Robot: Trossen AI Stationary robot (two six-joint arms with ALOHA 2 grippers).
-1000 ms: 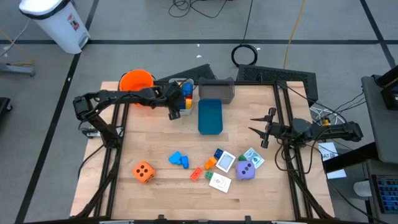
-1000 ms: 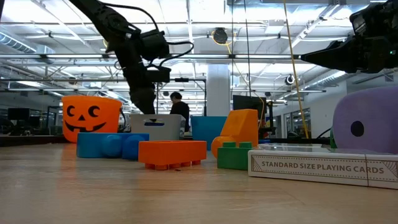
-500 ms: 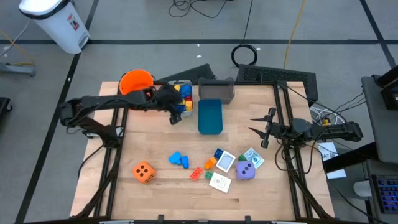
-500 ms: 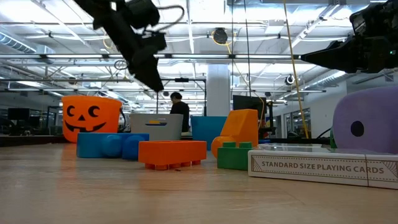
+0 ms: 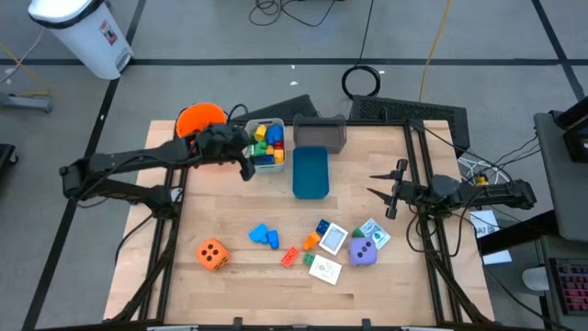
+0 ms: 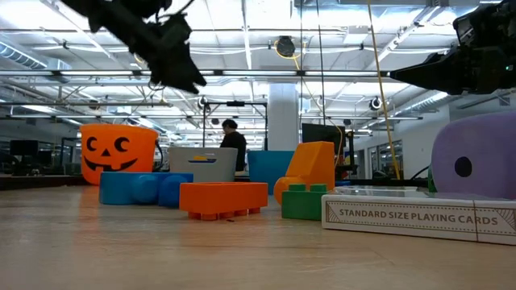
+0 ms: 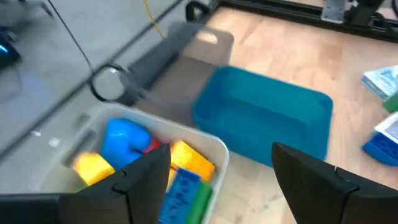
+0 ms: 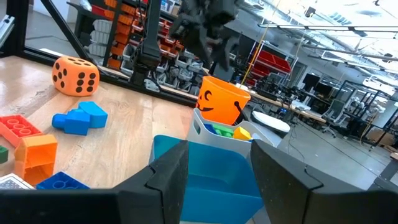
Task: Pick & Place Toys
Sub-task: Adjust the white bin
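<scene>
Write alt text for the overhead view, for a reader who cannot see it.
Seen from above, the left gripper hangs open beside a clear bin full of coloured blocks, with a blue bin next to it. The right gripper waits open at the table's right edge. An orange die, a purple die and loose blocks lie near the front.

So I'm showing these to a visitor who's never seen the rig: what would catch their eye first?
Probably the orange pumpkin bucket at the table's far left corner, with a clear bin of bright blocks beside it and the left gripper hovering open just by that bin. Next, the empty blue bin mid-table, then the orange dotted die and purple die among toys along the near edge.
</scene>
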